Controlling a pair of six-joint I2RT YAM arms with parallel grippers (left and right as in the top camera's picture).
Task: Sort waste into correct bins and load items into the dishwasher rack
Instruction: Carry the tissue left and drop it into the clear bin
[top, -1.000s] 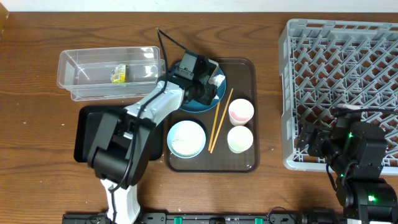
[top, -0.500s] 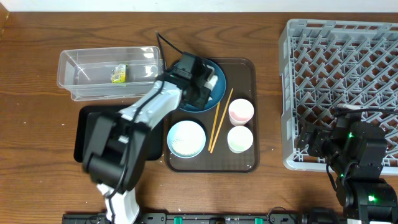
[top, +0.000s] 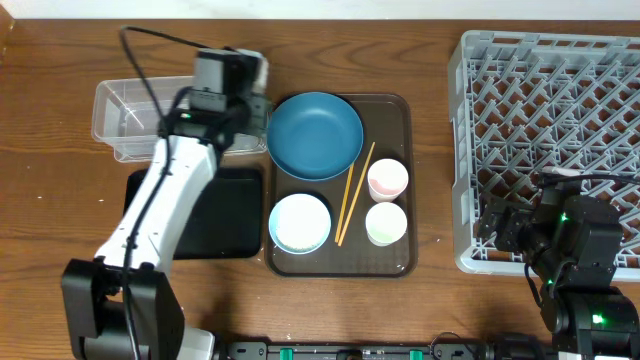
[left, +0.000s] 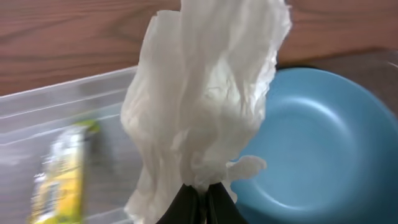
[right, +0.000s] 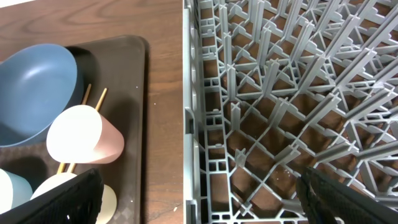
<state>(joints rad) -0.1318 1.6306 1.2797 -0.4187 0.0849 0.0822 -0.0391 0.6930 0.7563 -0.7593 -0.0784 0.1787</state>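
**While the tissue hangs at the tub's edge, place it before letting go**

As the overhead view shows, the left gripper (top: 228, 78) is above the right end of the tub (top: 108, 128), close to the dish (top: 315, 135). The black tray (top: 238, 215) lies just beside the tub, nearer the robot. The tissue itself is hard to make out from this view.

Where the left wrist looks down, the gripper's dark fingers (left: 186, 205) are pinched tight on the lower end of the tissue (left: 205, 93), which billows loosely away from them. Behind it, the wrapper (left: 59, 168) already lies in the tub, and the dish fills the right side. I judge that the tissue straddles the tub wall here. Letting go now risks it draping over the rim or drifting into the dish. Better to carry it well inside the chosen bin, lower it, then open fully. Paper may belong in the black tray rather than with the plastic; I cannot tell which.

From the right wrist, the right gripper (right: 202, 198) is spread wide and empty, parked at the edge of the rack (right: 280, 93), with the pink cup (right: 84, 142) nearby.
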